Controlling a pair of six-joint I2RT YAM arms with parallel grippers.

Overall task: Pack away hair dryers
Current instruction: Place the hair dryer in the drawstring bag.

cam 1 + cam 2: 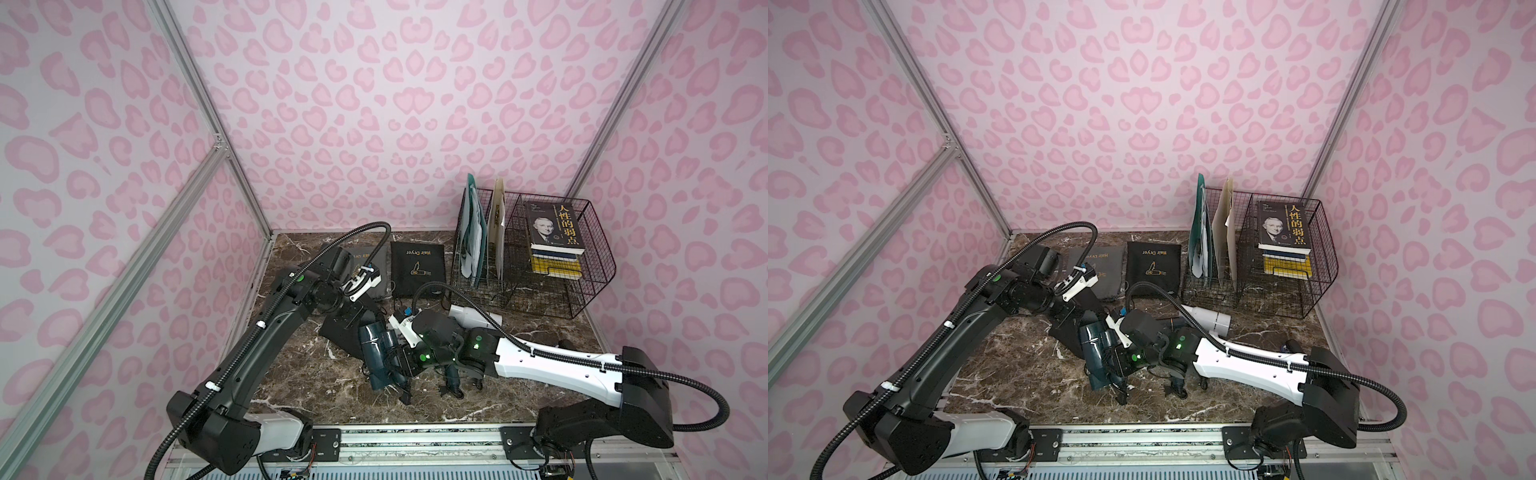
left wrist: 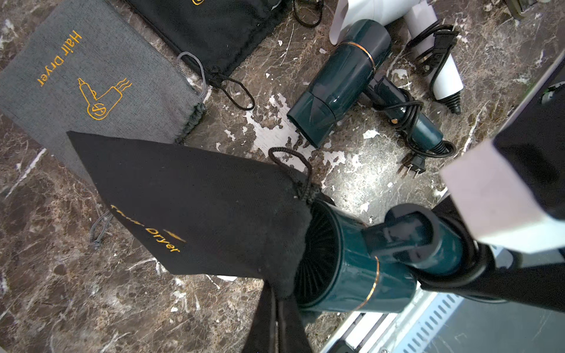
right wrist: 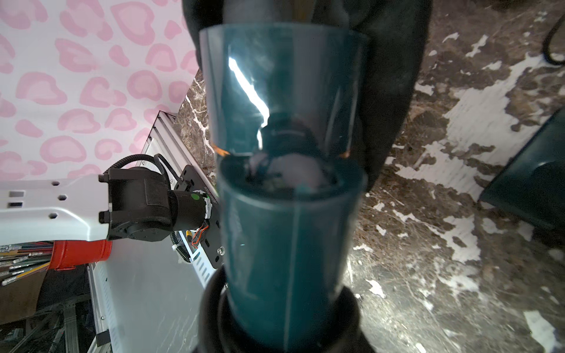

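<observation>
Marble tabletop (image 2: 91,305), glossy teal dryer (image 2: 360,275), woven pouch (image 2: 198,214)

Tabletop (image 1: 291,374): dark brown marble with white veins, across the lower middle of the frame.
Left arm (image 1: 257,345): black, rising from the lower left toward the centre.
Left gripper (image 1: 358,326): pinched onto the mouth edge of the near black pouch (image 1: 338,332), just left of centre.
Right arm (image 1: 552,365): white and black, reaching in from the lower right.
Right gripper (image 1: 397,359): clamped on the teal dryer (image 1: 374,347), whose upper end meets that pouch's mouth.
White dryer (image 1: 473,318): lying right of centre, just in front of the wire basket (image 1: 590,291).
Far black pouch (image 1: 417,266): flat, printed "Hair Dryer", above centre.
Grey pouch (image 1: 361,253): just left of it, partly hidden by the left arm.
Basket contents: stacked books (image 1: 552,228) and upright folders (image 1: 473,237).
</observation>
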